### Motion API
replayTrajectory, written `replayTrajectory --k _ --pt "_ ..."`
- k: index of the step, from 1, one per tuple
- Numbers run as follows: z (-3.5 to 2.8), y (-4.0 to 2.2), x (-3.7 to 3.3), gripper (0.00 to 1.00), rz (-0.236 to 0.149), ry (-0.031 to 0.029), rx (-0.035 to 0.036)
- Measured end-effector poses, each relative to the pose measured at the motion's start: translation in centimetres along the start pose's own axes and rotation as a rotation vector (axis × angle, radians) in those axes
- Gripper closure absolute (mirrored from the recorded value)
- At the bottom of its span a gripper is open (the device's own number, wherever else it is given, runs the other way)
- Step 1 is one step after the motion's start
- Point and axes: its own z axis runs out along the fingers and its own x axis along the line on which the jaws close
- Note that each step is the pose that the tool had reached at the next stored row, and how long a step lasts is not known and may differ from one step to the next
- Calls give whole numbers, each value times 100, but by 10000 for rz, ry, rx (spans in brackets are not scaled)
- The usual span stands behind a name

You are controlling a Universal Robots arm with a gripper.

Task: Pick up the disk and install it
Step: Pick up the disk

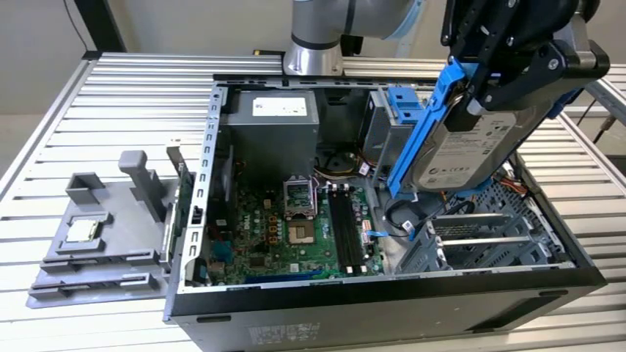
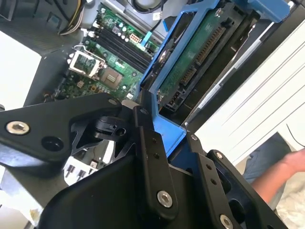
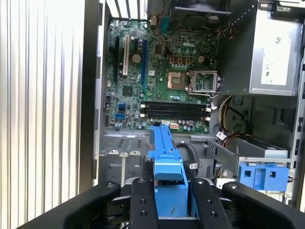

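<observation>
Exterior view: board point(image 1: 284, 235) sits centre-left in the case point(image 1: 391, 282); upper right, gripper point(image 1: 486, 92) is clamped on the disk point(image 1: 470, 147) by its blue rails, tilted, in the air above the cage point(image 1: 468, 233). Judgement: align rails square to cage, clear of cable point(image 1: 393, 214)

Exterior view, set high and back, faces obliquely down into the open computer case point(image 1: 391, 308) with the arm's base point(image 1: 313, 44) at twelve o'clock and the gripper point(image 1: 484, 95) at two o'clock; both wrist views look from close behind the gripper, past the held disk point(image 3: 167, 157), sharing the motherboard point(image 3: 162, 71) with the exterior view.
</observation>
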Motion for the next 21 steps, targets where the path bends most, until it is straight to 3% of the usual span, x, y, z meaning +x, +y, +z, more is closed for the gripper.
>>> replayTrajectory --k 6,19,21 --pt "-1 -3 14 100 14 1 -8" --pt "-13 -40 229 100 201 -4 -27" --pt "-15 -48 265 100 219 -5 -59"
